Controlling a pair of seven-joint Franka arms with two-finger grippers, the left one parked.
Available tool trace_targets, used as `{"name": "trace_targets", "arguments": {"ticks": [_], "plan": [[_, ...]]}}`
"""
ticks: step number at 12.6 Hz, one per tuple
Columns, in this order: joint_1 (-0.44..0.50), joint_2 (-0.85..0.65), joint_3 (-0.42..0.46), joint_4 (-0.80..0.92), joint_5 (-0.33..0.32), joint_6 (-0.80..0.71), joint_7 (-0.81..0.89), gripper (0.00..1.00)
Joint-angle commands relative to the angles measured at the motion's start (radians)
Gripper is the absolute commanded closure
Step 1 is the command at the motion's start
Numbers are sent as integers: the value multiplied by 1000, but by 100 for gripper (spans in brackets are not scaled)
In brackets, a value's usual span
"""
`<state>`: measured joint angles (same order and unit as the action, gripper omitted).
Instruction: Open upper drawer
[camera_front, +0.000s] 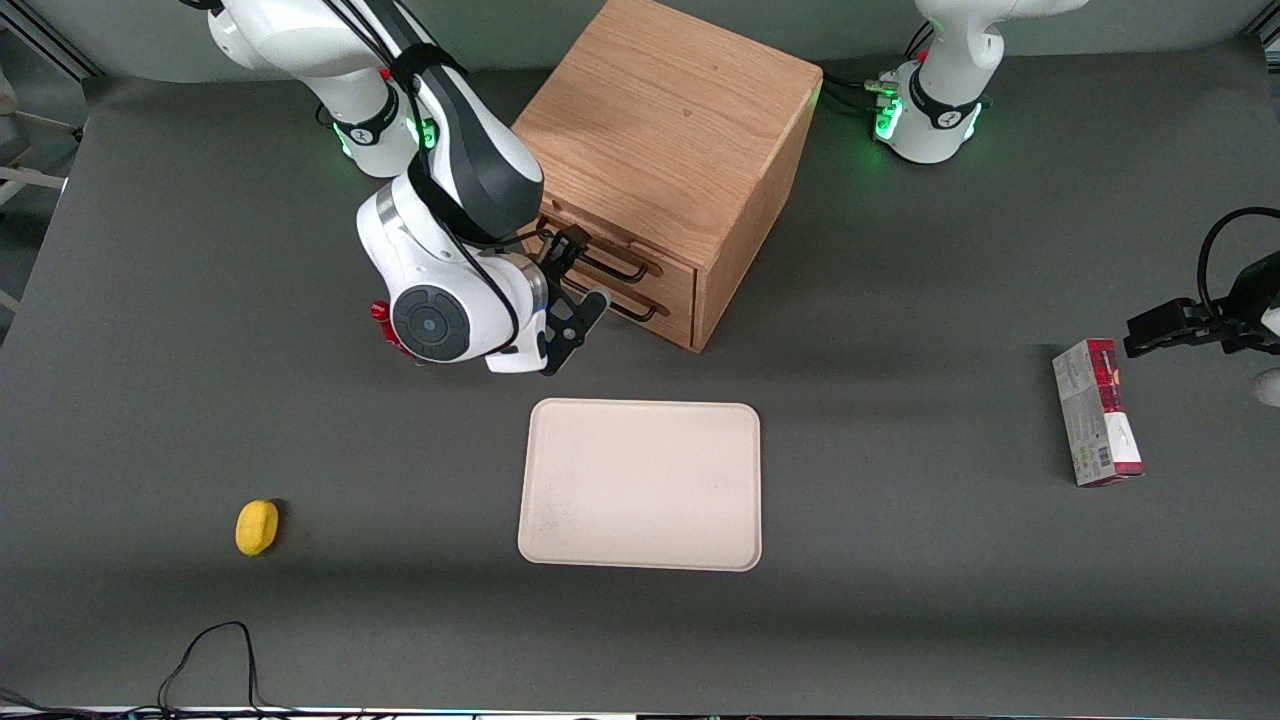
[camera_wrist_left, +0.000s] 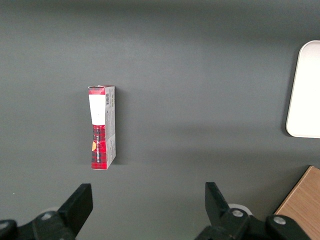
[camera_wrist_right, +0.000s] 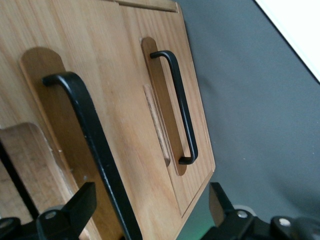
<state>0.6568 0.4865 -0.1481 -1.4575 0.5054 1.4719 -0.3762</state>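
The oak cube cabinet (camera_front: 660, 120) stands at the middle of the table, its two drawer fronts facing the working arm's end. The upper drawer (camera_front: 668, 272) looks closed and carries a black wire handle (camera_front: 615, 263). My right gripper (camera_front: 580, 275) is right in front of the drawers and open. In the right wrist view both drawer (camera_wrist_right: 100, 75) fronts fill much of the frame. The upper drawer's handle (camera_wrist_right: 95, 140) lies between the spread fingers (camera_wrist_right: 80, 205) of the gripper (camera_wrist_right: 150, 195) without touching either. The lower drawer's handle (camera_wrist_right: 182, 105) is beside it.
A cream tray (camera_front: 640, 485) lies nearer the front camera than the cabinet. A yellow fruit-like object (camera_front: 257, 527) sits toward the working arm's end. A red and white carton (camera_front: 1095, 412) lies toward the parked arm's end and also shows in the left wrist view (camera_wrist_left: 102, 127).
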Motion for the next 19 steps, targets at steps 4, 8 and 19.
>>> {"name": "trace_targets", "arguments": {"ticks": [4, 8, 19], "plan": [[30, -48, -13, -53, 1, 21, -36, 0], [46, -48, -14, -76, 1, 60, -36, 0], [-8, -35, -19, -109, -24, 149, -182, 0]]}}
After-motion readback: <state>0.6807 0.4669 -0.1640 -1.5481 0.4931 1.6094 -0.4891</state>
